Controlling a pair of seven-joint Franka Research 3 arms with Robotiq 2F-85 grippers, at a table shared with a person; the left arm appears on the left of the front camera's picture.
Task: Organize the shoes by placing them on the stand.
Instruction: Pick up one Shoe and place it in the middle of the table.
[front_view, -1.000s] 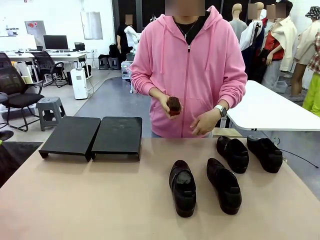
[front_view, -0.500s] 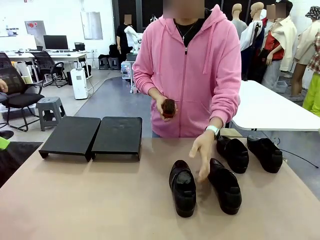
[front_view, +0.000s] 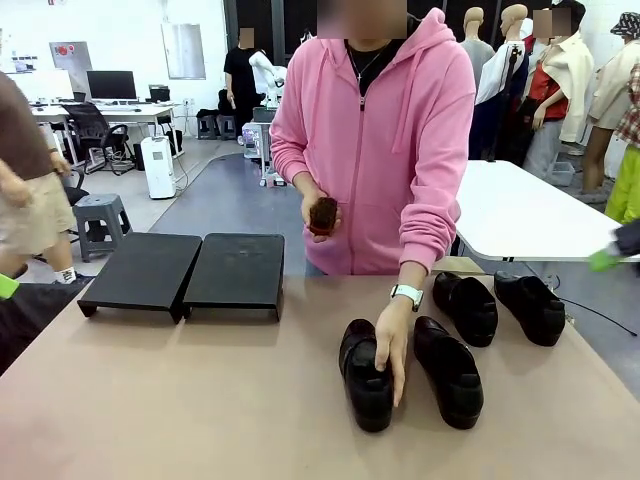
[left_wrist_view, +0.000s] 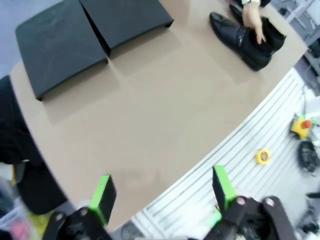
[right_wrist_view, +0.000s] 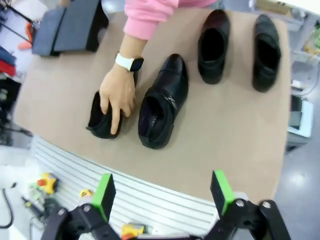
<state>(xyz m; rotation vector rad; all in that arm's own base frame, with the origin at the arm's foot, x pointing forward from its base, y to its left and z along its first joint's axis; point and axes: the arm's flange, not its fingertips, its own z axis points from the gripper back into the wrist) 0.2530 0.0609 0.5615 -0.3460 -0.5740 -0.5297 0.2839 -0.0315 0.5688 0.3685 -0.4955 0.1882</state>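
Since a second ago, the person's hand (front_view: 388, 350) has been lowered from the waist onto the shoe (front_view: 362, 390) at the front view's lower middle, and is laid across its opening. The table (front_view: 180, 400) is seen across the lower half. The stand (front_view: 185, 270) is set at middle left, well apart from the shoes. A second shoe (front_view: 450, 375) lies just beside the touched one. A third shoe (front_view: 468, 308) and a fourth shoe (front_view: 532, 306) are placed at middle right. The left gripper (left_wrist_view: 162, 190) and right gripper (right_wrist_view: 162, 192) are spread wide above the table's near edge, and nothing is held or touched by either. A dark brush (front_view: 322, 215) is held in the other hand (front_view: 325, 222).
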